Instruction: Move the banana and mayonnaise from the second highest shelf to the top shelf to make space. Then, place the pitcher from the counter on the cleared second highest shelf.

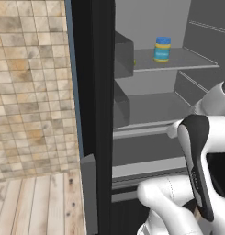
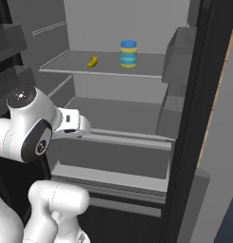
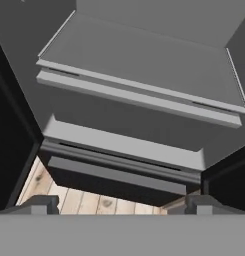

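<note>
Holding the claw [image 3: 121,204] spread wide, gripping nothing, facing the bare second highest shelf [image 3: 144,60] just ahead. Finding the banana [image 2: 92,61] and the mayonnaise [image 2: 129,53] above the claw and further in, both resting on the top shelf [image 2: 151,64], apart from each other. Judging the risks: clipping the thick front rail [image 3: 139,97] while backing out, or, later, catching the pitcher on that rail and tipping it. Reading the banana as lying flat, long axis slanting from front-left to back-right; reading the mayonnaise as standing upright, blue lid pointing up.
</note>
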Controlling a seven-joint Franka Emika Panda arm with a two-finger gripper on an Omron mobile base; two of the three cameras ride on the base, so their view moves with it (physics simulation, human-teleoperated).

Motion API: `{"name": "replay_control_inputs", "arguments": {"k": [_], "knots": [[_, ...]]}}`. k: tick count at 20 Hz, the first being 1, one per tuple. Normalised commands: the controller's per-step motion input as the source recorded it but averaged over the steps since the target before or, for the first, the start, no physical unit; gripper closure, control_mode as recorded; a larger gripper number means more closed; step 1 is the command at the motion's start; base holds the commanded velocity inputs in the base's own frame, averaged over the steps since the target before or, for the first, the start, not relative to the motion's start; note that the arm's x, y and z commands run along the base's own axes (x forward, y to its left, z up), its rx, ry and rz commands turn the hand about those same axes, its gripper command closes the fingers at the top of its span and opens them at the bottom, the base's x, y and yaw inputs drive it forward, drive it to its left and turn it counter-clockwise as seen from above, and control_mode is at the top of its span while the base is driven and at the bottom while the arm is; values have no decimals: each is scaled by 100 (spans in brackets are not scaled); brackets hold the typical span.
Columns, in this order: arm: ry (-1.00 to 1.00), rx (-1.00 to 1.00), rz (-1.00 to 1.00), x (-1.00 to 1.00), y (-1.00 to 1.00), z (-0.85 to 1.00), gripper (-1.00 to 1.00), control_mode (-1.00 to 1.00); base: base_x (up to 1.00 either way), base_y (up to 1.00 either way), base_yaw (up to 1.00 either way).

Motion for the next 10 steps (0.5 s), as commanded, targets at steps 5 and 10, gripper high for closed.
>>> {"name": "replay_control_inputs", "arguments": {"k": [5,10], "knots": [[0,0,0,0,0,0,-100,100,-76,0,17],[0,0,0,0,0,0,-100,100,-100,-1,28]]}}
